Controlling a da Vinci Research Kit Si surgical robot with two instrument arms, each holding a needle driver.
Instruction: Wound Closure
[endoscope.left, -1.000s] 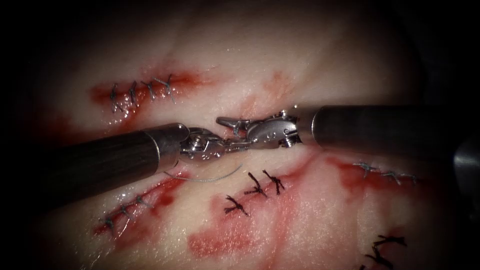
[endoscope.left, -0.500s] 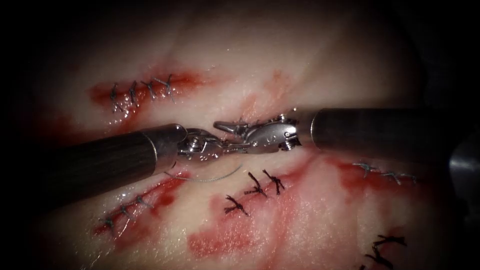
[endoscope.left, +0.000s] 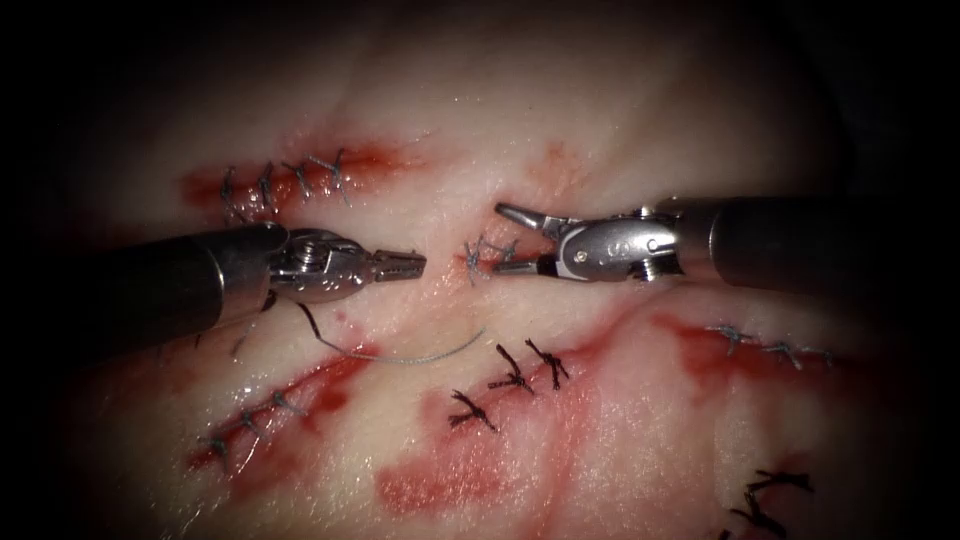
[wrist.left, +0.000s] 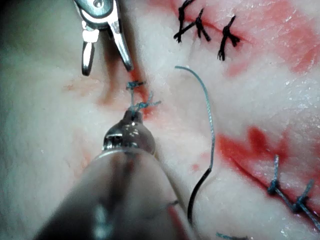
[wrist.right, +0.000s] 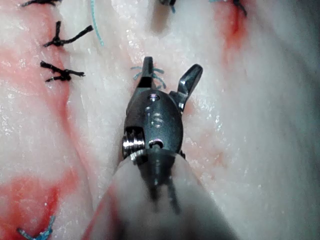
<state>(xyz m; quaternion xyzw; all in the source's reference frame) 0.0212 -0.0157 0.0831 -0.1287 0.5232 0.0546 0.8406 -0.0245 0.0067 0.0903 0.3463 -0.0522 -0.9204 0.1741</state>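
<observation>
As seen through the endoscope: left tool left of the short cut, jaws closed together on a short piece of blue-grey thread; right tool right of it, jaws parted and empty, tips just beside the blue-grey stitch. No needle in either hold. Loose thread below the left tool, curved, pale, joined to a dark needle, lying flat on the tissue. Red fluid pooled lower down; dark stitches nearby. As seen from the left wrist: left tool blunt, polished, tip near the stitch; right tool beyond, jaws spread; thread fine, apparently braided, joined to the dark needle. Judged light, limp and slick when wet; best taken at the free pale end, clear of the surface. As seen from the right wrist: right tool steel, glossy, jaws apart over the frayed stitch. Tissue pale, glistening, judged soft and easily torn at the cut's edges.
</observation>
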